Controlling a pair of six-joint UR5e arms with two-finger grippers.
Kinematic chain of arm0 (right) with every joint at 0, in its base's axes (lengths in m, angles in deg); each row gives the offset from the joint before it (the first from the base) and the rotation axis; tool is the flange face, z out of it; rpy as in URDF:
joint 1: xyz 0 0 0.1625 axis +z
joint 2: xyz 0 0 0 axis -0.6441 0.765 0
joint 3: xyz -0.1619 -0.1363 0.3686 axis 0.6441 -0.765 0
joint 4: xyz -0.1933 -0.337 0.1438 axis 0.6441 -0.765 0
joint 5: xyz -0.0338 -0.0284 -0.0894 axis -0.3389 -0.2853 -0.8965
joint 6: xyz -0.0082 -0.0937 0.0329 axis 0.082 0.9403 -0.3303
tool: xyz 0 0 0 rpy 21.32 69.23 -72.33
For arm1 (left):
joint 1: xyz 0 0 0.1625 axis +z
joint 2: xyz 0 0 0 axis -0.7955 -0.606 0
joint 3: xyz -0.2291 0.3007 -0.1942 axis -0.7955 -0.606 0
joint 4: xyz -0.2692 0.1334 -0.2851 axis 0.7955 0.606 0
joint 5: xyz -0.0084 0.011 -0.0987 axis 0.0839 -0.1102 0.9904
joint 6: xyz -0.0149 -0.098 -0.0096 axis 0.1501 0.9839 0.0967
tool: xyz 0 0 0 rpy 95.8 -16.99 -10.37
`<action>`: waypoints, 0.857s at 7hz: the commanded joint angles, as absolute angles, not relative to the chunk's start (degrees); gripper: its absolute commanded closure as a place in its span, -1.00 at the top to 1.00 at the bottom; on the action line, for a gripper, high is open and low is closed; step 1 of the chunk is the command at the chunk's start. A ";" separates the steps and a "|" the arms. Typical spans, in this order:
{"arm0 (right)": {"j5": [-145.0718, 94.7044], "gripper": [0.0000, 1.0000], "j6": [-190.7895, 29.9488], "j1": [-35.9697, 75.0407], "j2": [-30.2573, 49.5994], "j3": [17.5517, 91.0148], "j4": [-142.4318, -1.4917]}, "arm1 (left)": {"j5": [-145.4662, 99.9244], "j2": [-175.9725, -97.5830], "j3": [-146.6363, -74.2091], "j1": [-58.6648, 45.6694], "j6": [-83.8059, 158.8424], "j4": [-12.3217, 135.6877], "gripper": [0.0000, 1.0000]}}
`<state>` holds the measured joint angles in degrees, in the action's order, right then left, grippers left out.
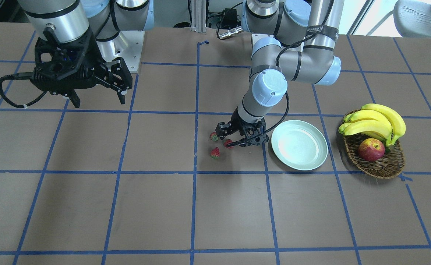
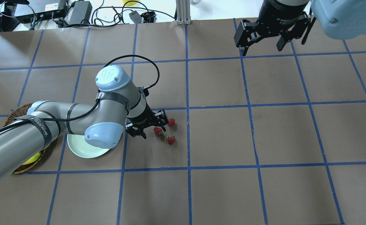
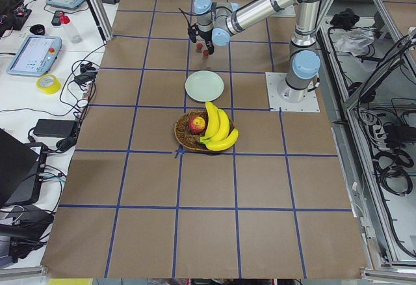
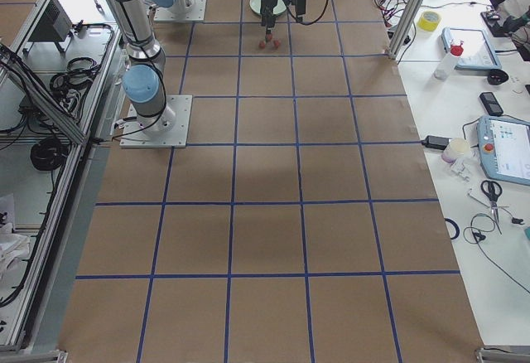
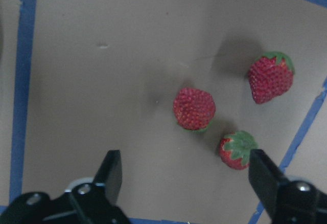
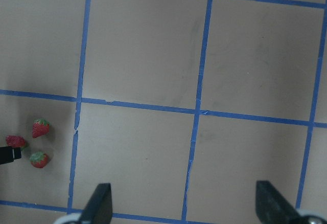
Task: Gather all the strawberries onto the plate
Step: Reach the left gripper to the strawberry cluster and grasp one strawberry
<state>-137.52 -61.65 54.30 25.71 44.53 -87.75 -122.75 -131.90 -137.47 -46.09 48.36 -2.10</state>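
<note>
Left wrist-mounted view: left gripper (image 5: 185, 158), fingers (image 5: 111, 175) spread wide, hovers over three strawberries (image 1: 215, 152) lying on the desk (image 5: 92, 70) just beside the empty plate (image 1: 299, 145); first pick is not yet in hand, calling next for lowering and closing on the middle berry (image 5: 194, 109).

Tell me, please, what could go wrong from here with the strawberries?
The strawberries lie close together, so the open left gripper, closing on the middle strawberry, might knock the nearest strawberry aside.
The berries are small and rounded, so one may slip out before reaching the plate.
</note>
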 commanded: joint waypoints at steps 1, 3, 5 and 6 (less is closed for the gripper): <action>-137.59 1.00 -61.28 54.21 25.64 44.52 -87.76 | -122.26 -134.23 -137.40 -46.09 50.03 -3.62 0.52; -137.50 1.00 -61.28 54.21 25.64 44.52 -87.76 | -122.26 -135.46 -137.05 -46.09 50.03 -4.58 0.42; -137.50 1.00 -61.28 54.21 25.64 44.52 -87.76 | -122.26 -136.17 -136.88 -46.09 50.12 -4.59 -0.47; -137.42 1.00 -61.28 54.21 25.64 44.52 -87.76 | -122.35 -136.17 -136.88 -46.00 50.03 -4.59 -0.99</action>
